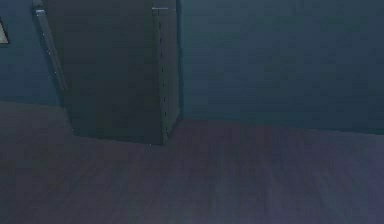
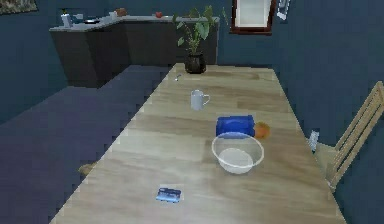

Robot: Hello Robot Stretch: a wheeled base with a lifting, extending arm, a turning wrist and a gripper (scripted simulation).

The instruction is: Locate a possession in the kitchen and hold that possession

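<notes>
A long wooden table [image 2: 160, 140] runs up the arm side view. Near its front edge lies a small flat blue and white item [image 2: 170, 194], too small to name. Farther up stand a white bowl [image 2: 238, 153], a blue container on its side [image 2: 236, 126] with a small orange thing [image 2: 262, 130] beside it, and a pale mug [image 2: 200, 99]. A potted plant [image 2: 195, 42] stands at the table's far end.
A wooden chair [image 2: 352, 135] stands at the table's right side. A dark kitchen counter [image 2: 100, 45] with small items on top runs along the far wall at the left. In the forward view a tall dark cabinet [image 1: 110, 70] stands against a blue wall above dark floor [image 1: 200, 180].
</notes>
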